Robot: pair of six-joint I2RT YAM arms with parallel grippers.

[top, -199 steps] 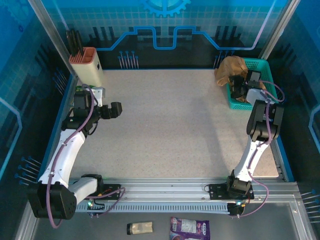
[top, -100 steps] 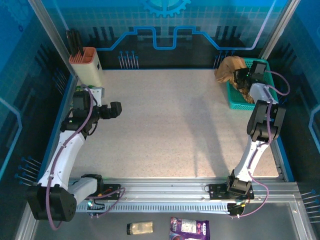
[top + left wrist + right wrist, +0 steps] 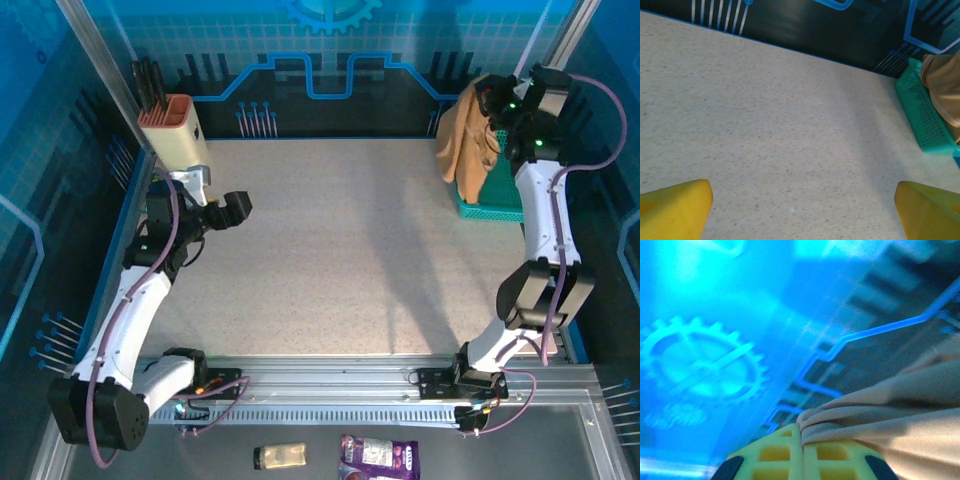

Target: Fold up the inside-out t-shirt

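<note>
Leftward, the left gripper (image 3: 232, 210) hovers released over the desk (image 3: 340, 260), its yellow fingers (image 3: 675, 207) spread wide. At far right, the right gripper (image 3: 492, 100) is clenched on the t-shirt (image 3: 462, 145), which hangs bunched from it, raised above the teal basket (image 3: 497, 203) in the desk's back corner.

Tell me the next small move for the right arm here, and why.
Probably swing the right gripper toward the bare middle of the table and lower the t-shirt there. The fingers are pinched on the fabric, the shirt hangs bunched above the teal basket at the far right corner, and it needs laying flat before any fold. The left gripper is open at the left.
</note>
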